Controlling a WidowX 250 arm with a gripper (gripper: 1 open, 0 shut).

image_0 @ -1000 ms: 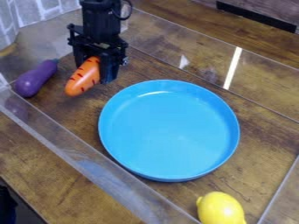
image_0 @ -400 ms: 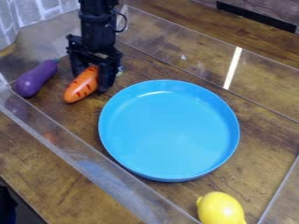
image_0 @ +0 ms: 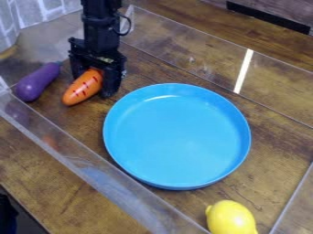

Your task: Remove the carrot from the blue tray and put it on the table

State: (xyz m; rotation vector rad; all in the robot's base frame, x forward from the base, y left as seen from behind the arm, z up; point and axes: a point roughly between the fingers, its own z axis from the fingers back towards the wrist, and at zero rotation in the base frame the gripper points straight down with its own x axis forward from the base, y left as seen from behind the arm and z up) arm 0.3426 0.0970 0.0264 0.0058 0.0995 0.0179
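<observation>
The orange carrot (image_0: 80, 89) lies tilted on the dark wood table (image_0: 61, 174), just left of the blue tray (image_0: 178, 135) and apart from its rim. My gripper (image_0: 95, 77) points straight down over the carrot's upper end, its dark fingers (image_0: 115, 79) standing on either side of that end. Their bulk hides whether they still press on the carrot. The tray holds nothing.
A purple eggplant (image_0: 36, 80) lies just left of the carrot. A yellow lemon (image_0: 230, 219) sits at the front right. Clear acrylic walls (image_0: 73, 155) run along the table's edges.
The gripper came down and slightly left with the carrot, which now rests low on the table beside the tray. Since the middle frame almost nothing has moved.
</observation>
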